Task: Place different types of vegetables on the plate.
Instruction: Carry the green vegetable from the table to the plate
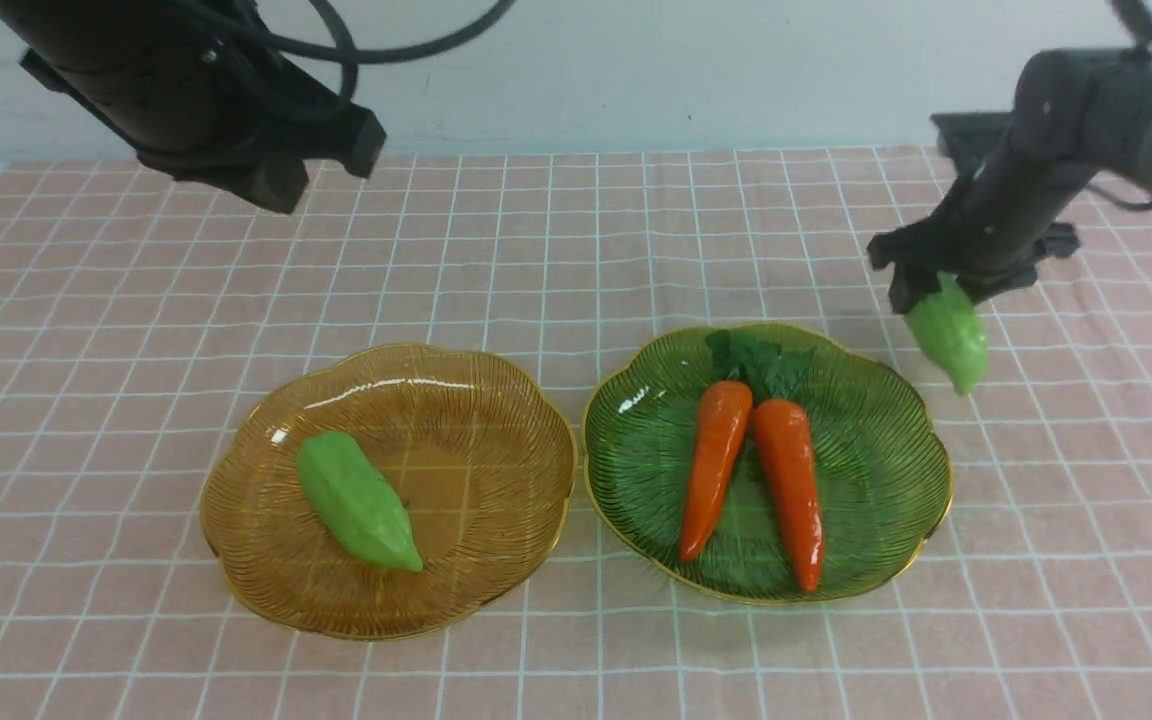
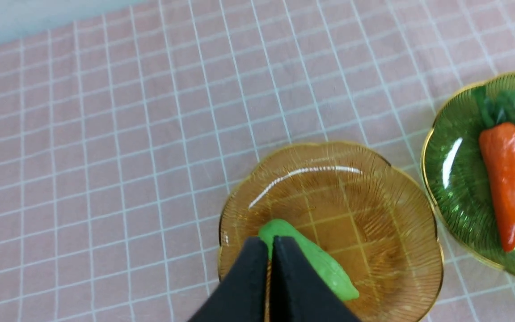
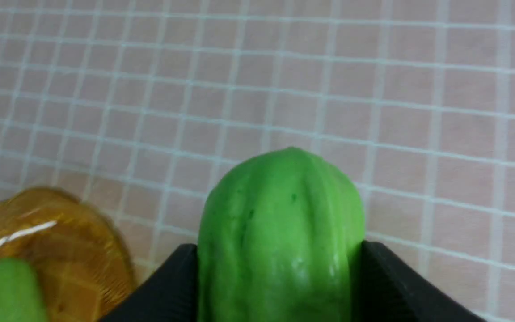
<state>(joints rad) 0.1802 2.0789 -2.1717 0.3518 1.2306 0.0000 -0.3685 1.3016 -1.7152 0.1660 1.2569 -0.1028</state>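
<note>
Two orange carrots (image 1: 714, 462) (image 1: 792, 487) with dark green tops lie side by side on the green plate (image 1: 876, 480). One light green gourd (image 1: 356, 502) lies on the amber plate (image 1: 476, 420). My right gripper (image 1: 946, 292) is shut on a second green gourd (image 1: 950, 338), held off the cloth to the right of the green plate; the right wrist view shows that gourd (image 3: 280, 237) pressed between both black fingers (image 3: 387, 281). My left gripper (image 2: 270, 250) is shut and empty, high above the amber plate (image 2: 373, 188).
A pink checked cloth (image 1: 576, 230) covers the table, with open cloth behind both plates and at the far left. Black cables hang from the left arm (image 1: 196, 90) at the upper left.
</note>
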